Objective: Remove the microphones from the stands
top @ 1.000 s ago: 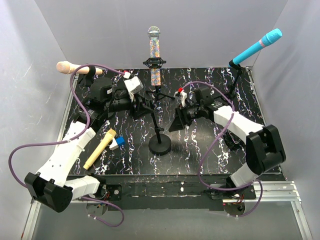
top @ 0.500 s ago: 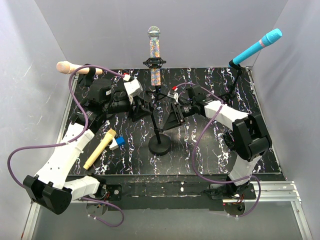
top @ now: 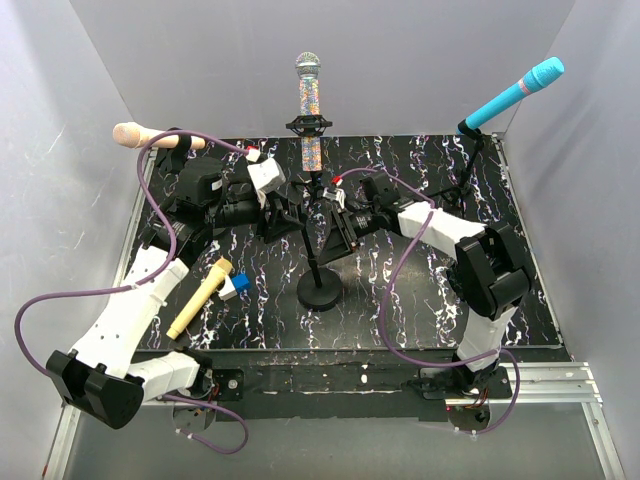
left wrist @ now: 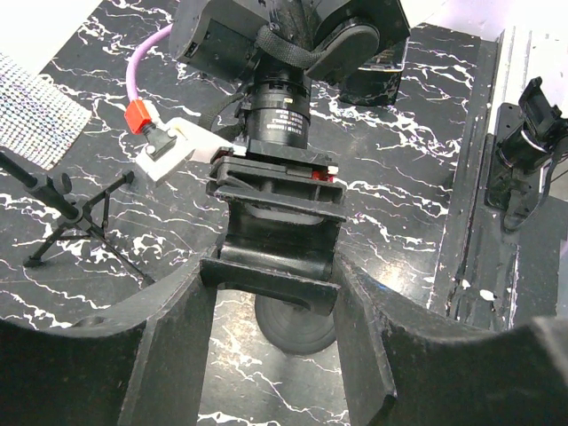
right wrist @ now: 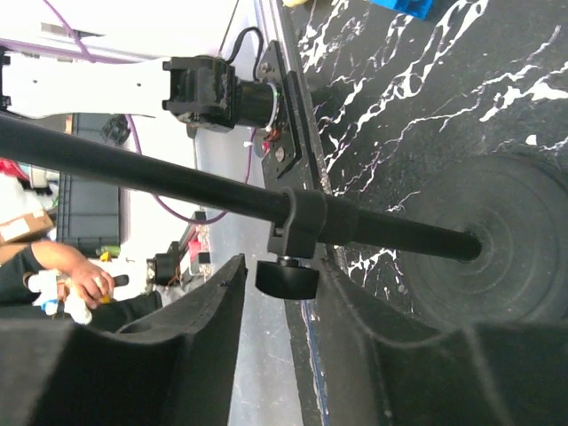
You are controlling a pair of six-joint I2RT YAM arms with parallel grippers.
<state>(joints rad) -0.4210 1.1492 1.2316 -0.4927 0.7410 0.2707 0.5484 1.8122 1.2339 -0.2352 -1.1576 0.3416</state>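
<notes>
The sparkly multicoloured microphone [top: 311,110] stands upright in the clip of a small tripod behind a black stand with a round base [top: 320,289]. My left gripper [top: 284,216] is closed on the clip at the top of the stand's pole [top: 315,240]; in its wrist view [left wrist: 272,288] the jaws frame the right gripper and the base [left wrist: 297,327]. My right gripper [top: 336,234] is open at the pole from the right. In the right wrist view [right wrist: 284,277] its fingers straddle the clamp knob [right wrist: 287,280] under the pole [right wrist: 151,173].
A cyan microphone [top: 516,91] on a stand is at the back right, a beige one [top: 150,137] at the back left. A yellow microphone [top: 200,298] and a blue block [top: 240,284] lie front left. A small tripod [left wrist: 82,222] stands behind.
My right gripper has moved left across the table up to the stand's pole. The left gripper has shifted only slightly. The microphone has not moved.
</notes>
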